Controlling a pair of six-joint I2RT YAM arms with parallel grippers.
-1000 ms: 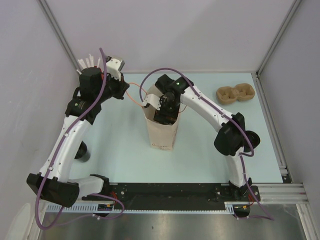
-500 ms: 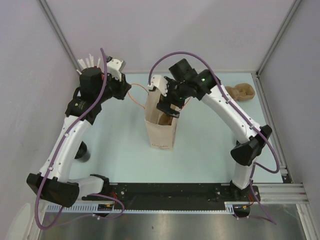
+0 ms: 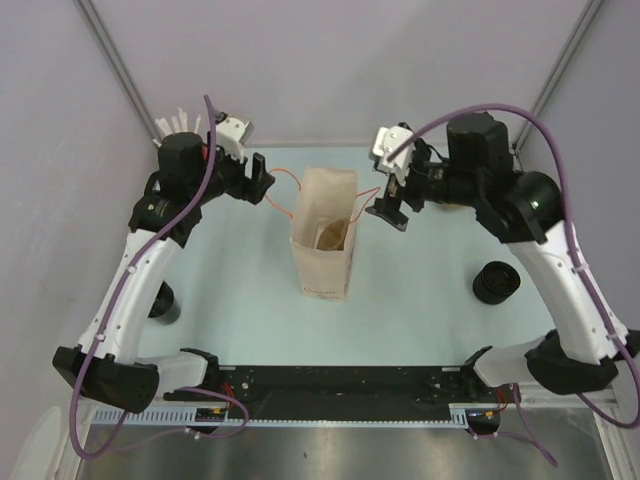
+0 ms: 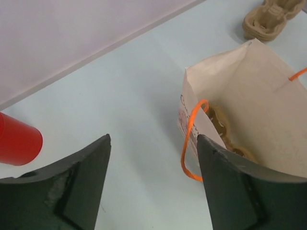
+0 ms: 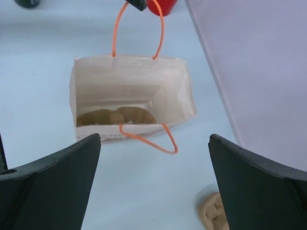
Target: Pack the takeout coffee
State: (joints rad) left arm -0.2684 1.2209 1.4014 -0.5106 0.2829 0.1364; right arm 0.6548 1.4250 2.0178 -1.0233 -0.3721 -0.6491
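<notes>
Both claws are spread wide and empty: left claw [image 3: 262,180] hangs by the orange handle [image 4: 183,151] of the paper bag [image 3: 325,265], right claw [image 3: 392,205] just off the other side. Brown cup carrier [image 5: 117,116] sits in the bag, so the bag's orange handles are next, I reckon. That takeout coffee [image 3: 163,300] stands on the tabletop [image 3: 240,300] by the left arm [image 3: 140,265], half hidden; left claw should grip the bag's orange handle.

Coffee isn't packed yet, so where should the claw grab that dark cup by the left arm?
Probably grip the takeout coffee across its round side wall, just below the rim, coming down from above with the left claw. It seems to stand upright, and the left arm partly hides it.
</notes>
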